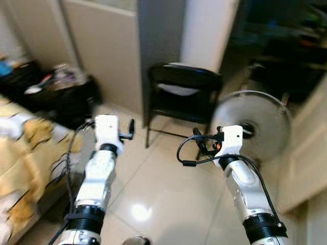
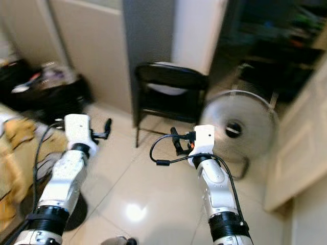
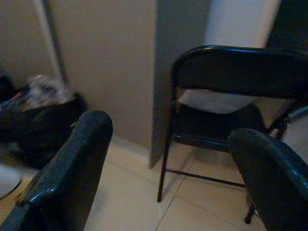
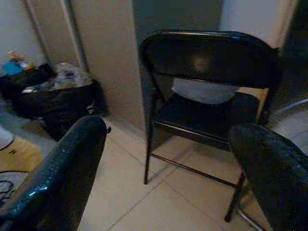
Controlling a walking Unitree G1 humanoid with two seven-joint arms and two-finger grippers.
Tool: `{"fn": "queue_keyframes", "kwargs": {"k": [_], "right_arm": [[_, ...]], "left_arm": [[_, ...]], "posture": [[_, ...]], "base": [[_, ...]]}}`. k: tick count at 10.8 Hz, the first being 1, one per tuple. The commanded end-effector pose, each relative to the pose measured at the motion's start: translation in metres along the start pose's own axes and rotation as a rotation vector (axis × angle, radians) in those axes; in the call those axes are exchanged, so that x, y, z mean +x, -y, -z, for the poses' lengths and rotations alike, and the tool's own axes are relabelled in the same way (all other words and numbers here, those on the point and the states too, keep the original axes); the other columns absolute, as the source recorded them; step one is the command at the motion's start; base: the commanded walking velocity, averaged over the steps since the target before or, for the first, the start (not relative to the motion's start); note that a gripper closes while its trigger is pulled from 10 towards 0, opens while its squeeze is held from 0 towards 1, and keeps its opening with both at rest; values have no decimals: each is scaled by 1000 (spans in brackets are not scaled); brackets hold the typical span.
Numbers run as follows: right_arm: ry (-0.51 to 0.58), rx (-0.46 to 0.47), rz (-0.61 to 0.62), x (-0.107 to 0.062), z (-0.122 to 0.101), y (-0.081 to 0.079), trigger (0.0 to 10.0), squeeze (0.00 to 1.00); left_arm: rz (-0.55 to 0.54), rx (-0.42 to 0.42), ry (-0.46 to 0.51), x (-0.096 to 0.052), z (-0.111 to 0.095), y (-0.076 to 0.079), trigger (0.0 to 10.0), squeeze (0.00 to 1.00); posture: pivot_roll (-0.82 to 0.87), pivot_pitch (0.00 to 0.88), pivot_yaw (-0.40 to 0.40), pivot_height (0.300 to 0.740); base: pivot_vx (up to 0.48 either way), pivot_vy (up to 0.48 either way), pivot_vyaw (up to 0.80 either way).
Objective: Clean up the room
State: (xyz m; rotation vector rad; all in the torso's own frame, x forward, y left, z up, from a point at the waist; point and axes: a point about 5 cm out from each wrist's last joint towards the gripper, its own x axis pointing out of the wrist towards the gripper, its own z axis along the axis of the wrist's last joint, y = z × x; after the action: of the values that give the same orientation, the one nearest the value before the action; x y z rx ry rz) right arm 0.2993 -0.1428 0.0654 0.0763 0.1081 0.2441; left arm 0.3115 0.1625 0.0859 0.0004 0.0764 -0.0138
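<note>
Left wrist view: left pincer (image 3: 168,159) released, fingers spread, grasping nothing. Right pincer (image 4: 166,163) likewise released and empty. Both arms are raised over bare floor tiles (image 1: 153,189), both aimed at the black folding chair (image 1: 184,94) by the wall, something pale on its seat. Beside the chair, on the robot's right, stands a round fan (image 1: 253,127). Far left: full black bag of clutter (image 1: 56,92), near the bed with yellow bedding (image 1: 25,153). Cleanup looks barely started; the clutter is not yet touched.
</note>
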Motion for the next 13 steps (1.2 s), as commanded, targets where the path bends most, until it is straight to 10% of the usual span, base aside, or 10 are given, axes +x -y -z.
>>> {"fn": "queue_keyframes", "kwargs": {"k": [1,13], "right_arm": [[15,-3,-3,2,-5,1,10000,0],[-8,-46,-35,12,-6,1,10000,0]], "left_arm": [[3,-3,-22,-1,4,1,10000,0],[29,-59,55,2,-6,13,10000,0]], "posture": [[-50,0,-5,740],[-43,0,-19,740]], "base": [[0,0,419],[39,-307,420]]}}
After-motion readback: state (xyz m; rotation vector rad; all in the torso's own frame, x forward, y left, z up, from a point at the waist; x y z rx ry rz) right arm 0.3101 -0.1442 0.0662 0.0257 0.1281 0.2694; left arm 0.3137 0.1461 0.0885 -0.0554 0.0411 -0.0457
